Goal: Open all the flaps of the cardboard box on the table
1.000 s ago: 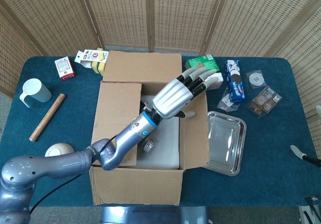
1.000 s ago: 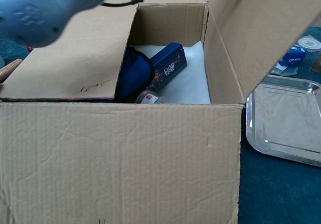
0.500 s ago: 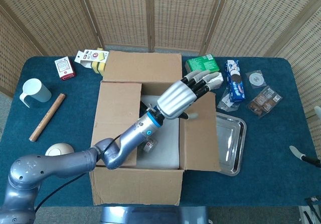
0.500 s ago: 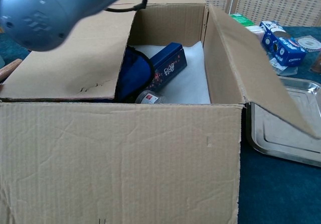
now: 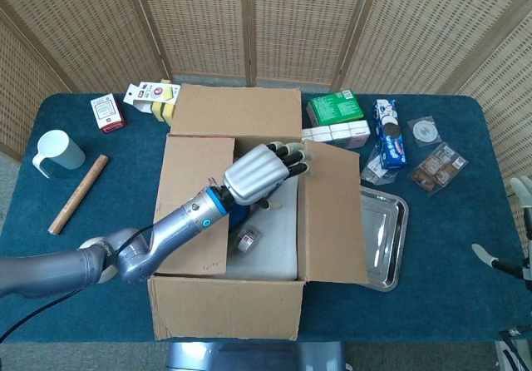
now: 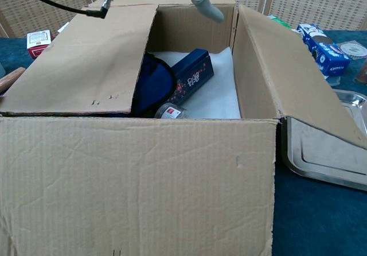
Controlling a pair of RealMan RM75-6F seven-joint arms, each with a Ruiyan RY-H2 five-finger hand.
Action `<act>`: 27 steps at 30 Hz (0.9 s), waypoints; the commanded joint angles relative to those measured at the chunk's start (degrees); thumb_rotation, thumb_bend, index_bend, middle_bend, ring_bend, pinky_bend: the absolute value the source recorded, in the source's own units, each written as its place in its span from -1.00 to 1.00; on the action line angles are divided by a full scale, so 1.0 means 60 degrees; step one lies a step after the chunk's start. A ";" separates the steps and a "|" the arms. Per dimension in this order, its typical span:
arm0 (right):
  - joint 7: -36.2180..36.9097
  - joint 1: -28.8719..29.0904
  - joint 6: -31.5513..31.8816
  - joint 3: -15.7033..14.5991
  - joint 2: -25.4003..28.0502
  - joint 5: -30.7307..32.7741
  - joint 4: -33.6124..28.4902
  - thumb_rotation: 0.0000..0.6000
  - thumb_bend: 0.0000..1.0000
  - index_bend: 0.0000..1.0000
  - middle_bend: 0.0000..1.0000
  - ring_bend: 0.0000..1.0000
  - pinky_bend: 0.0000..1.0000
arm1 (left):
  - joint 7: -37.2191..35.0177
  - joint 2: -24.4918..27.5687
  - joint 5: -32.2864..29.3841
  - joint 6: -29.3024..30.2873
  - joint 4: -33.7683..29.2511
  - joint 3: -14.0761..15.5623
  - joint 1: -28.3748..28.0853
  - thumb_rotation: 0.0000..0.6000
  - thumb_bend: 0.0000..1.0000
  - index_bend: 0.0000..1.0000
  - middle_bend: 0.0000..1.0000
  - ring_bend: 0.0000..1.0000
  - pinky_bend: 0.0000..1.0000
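Observation:
The cardboard box [image 5: 224, 309] stands mid-table. Its far flap [image 5: 241, 109] is folded back. The right flap [image 5: 332, 213] slopes outward over the tray, seen also in the chest view as the right flap [image 6: 298, 84]. The left flap [image 5: 195, 196] lies flat over the box's left side. My left hand [image 5: 258, 171] hovers over the opening with fingers apart and holds nothing; one fingertip [image 6: 206, 8] shows in the chest view. Inside lie a blue carton [image 6: 192, 75] and a small jar [image 6: 169, 111]. Only spread fingertips of my right hand [image 5: 503, 259] show at the far right edge.
A steel tray [image 5: 386, 221] sits right of the box, partly under the right flap. Behind it are a green box [image 5: 332, 105], a cookie pack [image 5: 386, 134] and snacks [image 5: 440, 167]. On the left lie a cup [image 5: 58, 150], a wooden stick [image 5: 79, 192] and small cartons [image 5: 106, 111].
My left hand drew back left from the right flap to above the opening. The right flap dropped from upright to sloping outward over the tray.

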 commanded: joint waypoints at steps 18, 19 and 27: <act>0.0254 -0.0056 0.0147 0.0007 0.0004 -0.0153 -0.0083 1.00 -1.00 -1.00 -1.00 -1.00 -0.84 | 0.1047 0.0643 -0.1408 -0.1472 -0.0659 0.0695 -0.0316 1.00 -1.00 0.24 0.26 -0.07 0.16; 0.0252 -0.0059 0.0154 0.0007 0.0004 -0.0159 -0.0074 1.00 -1.00 -1.00 -1.00 -1.00 -0.84 | 0.1095 0.0535 -0.1525 -0.1526 -0.0602 0.0748 -0.0342 1.00 -1.00 0.24 0.26 -0.07 0.16; 0.0361 -0.0068 0.0171 0.0053 0.0026 -0.0108 -0.0044 1.00 -1.00 -1.00 -1.00 -1.00 -0.84 | 0.1512 0.0193 -0.1742 -0.1468 -0.0316 0.0910 -0.0461 1.00 -1.00 0.24 0.26 -0.07 0.16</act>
